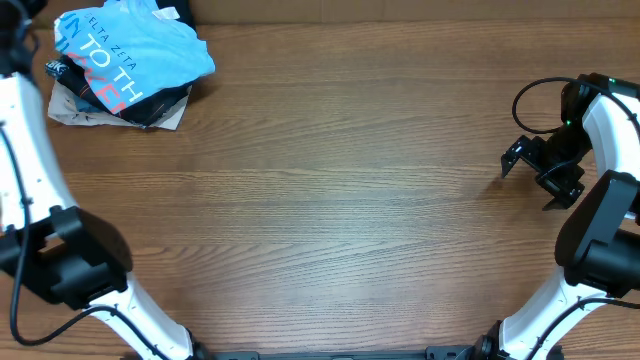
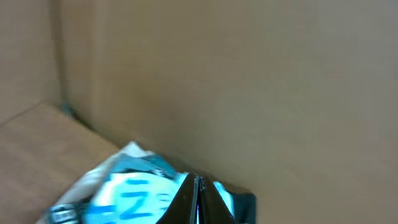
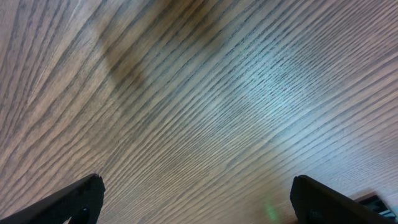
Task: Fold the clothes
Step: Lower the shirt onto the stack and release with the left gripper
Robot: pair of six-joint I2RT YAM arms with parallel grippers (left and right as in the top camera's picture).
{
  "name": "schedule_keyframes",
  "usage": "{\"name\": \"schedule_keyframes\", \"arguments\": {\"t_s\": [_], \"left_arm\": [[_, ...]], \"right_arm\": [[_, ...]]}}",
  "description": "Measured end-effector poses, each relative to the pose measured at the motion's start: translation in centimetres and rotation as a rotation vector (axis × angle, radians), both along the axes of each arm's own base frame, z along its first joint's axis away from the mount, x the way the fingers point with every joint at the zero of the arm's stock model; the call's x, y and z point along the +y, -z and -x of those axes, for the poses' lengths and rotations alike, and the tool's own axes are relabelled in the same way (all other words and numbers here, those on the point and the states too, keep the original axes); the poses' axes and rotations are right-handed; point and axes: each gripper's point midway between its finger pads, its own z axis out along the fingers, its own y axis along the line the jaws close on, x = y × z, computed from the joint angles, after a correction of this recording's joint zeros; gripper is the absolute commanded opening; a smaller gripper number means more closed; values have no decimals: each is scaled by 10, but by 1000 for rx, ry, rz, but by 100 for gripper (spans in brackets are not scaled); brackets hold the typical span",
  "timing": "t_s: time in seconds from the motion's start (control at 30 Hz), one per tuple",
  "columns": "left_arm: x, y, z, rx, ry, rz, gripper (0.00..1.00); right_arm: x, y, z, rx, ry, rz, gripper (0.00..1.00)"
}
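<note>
Nearest us, two white robot arms rise from black bases at the front edge of one wooden table point(image 1: 330, 200), the left arm point(image 1: 25, 130) along the left side and the right arm point(image 1: 612, 125) along the right. Midway up the right side we find the right gripper point(image 1: 527, 185), its two black fingers point(image 3: 74, 199) spread wide and holding nothing. Its own camera shows one finger at each lower corner of the view, with the table's wood grain between them. Farther back, in the far left corner, sits one pile of clothing. On top lies the single light blue T-shirt point(image 1: 130, 50), bunched rather than flat, its white and red lettering facing up. Beneath it we see dark garments point(image 1: 165, 105), though how many we cannot tell, and one pale sheet point(image 1: 75, 110) pokes out at the pile's near left edge. The left gripper point(image 2: 198, 183) hangs over this corner, and we see it only through its wrist camera. There its two fingers point(image 2: 186, 208) are pressed tight together, tip to tip, with nothing visible between them, high above the table, with the blurred blue cloth beyond them. Behind everything stands one brown cardboard wall point(image 2: 249, 74)
</note>
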Motion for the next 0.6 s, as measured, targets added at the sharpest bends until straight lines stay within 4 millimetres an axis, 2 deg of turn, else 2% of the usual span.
{"name": "schedule_keyframes", "arguments": {"t_s": [0.07, 0.1, 0.2, 0.3, 0.43, 0.5, 0.53, 0.6], "left_arm": [[-21, 10, -12, 26, 30, -38, 4], [-24, 12, -14, 29, 32, -44, 4], [-45, 51, -43, 84, 32, -112, 4], [-47, 98, -60, 151, 13, -137, 4], [-38, 182, -71, 288, -9, -127, 4], [-34, 217, -72, 342, -14, -118, 4], [-33, 225, -72, 355, -16, -115, 4], [-33, 229, -72, 359, -18, -116, 4]], "right_arm": [[0, 0, 0, 0, 0, 0, 100], [0, 0, 0, 0, 0, 0, 100], [0, 0, 1, 5, 0, -2, 100], [1, -1, 3, 12, 0, -4, 100], [2, -1, 5, 22, 0, -8, 100], [2, -1, 5, 21, 0, -7, 100], [2, -1, 5, 22, 0, -8, 100], [2, -1, 5, 22, 0, -8, 100]]}}
